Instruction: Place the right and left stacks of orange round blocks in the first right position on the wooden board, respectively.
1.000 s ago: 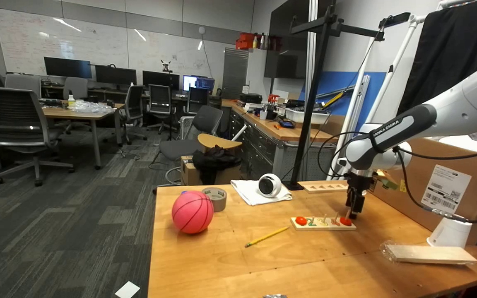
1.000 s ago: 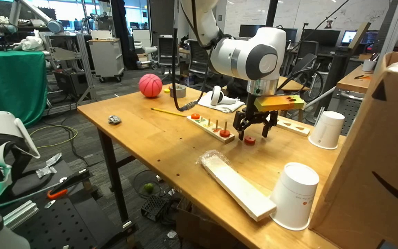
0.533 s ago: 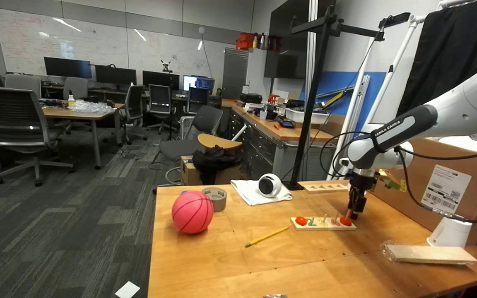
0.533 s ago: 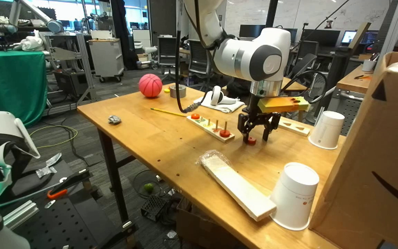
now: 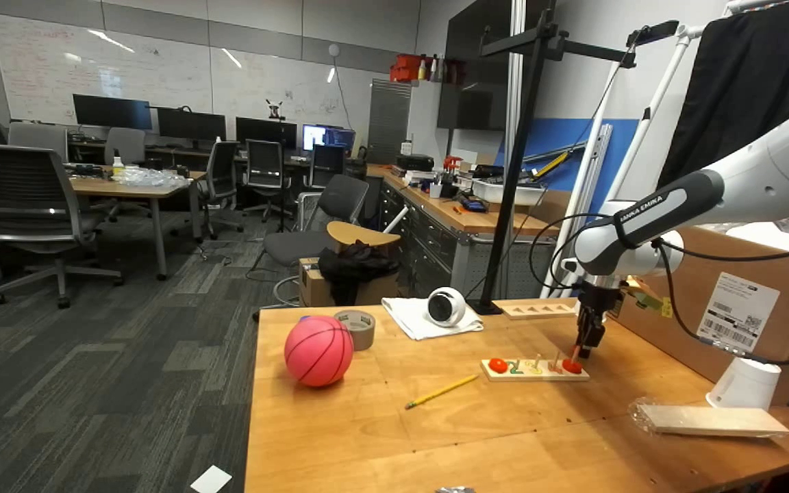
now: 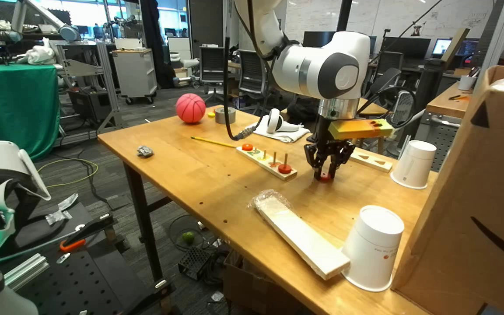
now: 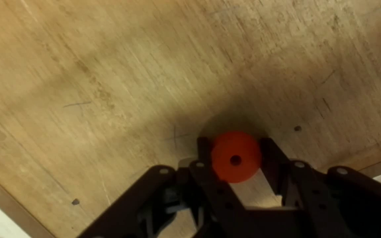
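Note:
A small orange round block (image 7: 235, 175) with a hole in its centre fills the space between my fingers in the wrist view. My gripper (image 7: 235, 142) is shut on it, one finger pressed to each side. In an exterior view the gripper (image 6: 325, 174) sits low at the tabletop, with the block (image 6: 324, 177) showing at its tips; whether it touches the table I cannot tell. Beside it lies the wooden board (image 6: 264, 163), bearing several thin pegs. One orange round block (image 6: 247, 147) is at its far end. A second orange round block (image 6: 284, 169) sits around the peg nearest the gripper.
A pencil (image 5: 441, 392), pink ball (image 5: 319, 350) and tape roll (image 5: 357, 329) lie beyond the board. Behind are a white cloth (image 5: 408, 322) and a slotted wooden strip (image 5: 535, 309). A wrapped plank (image 6: 300, 236), white cup (image 6: 374, 249) and big cardboard box (image 6: 470, 197) stand nearby.
My gripper dipped around the orange block, pushing it slightly away from the board, and its fingers came together on it. The board and its blocks have stayed put.

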Available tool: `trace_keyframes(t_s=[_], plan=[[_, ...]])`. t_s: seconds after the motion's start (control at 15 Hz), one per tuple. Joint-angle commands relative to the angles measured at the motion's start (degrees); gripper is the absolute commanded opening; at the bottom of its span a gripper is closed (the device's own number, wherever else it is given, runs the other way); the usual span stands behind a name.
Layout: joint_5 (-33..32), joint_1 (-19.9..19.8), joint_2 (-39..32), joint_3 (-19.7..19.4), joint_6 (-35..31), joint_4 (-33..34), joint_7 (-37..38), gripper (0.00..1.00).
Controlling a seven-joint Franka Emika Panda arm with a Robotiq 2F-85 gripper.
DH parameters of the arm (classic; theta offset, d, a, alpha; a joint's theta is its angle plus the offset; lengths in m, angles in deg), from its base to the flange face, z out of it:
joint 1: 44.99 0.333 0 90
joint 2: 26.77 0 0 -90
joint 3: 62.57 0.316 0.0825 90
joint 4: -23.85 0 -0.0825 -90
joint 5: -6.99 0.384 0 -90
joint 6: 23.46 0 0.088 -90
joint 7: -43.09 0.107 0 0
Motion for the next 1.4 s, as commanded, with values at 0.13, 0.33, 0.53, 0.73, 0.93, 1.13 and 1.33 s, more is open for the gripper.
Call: trace_keyframes(t_s=[0.13,0.33,0.53,0.73,0.93,1.13,1.33], plan=[[0.71,-0.16,2.21,0.07,-0.26,-1.15,-0.95,0.16],[0.31,0.12,4.75,-0.2,-0.65,-2.99,-0.61,0.16],[0.03,0.49,8.34,-0.51,-1.18,-5.56,-0.19,0.16],[-0.14,0.98,12.47,-0.72,-1.95,-9.14,0.1,0.16],[0.03,1.5,17.68,-0.67,-3.3,-14.71,0.17,0.16],[0.12,2.3,22.01,-0.71,-4.61,-19.91,0.29,0.16],[0.06,3.69,24.96,-0.62,-5.55,-24.16,0.65,0.16]])
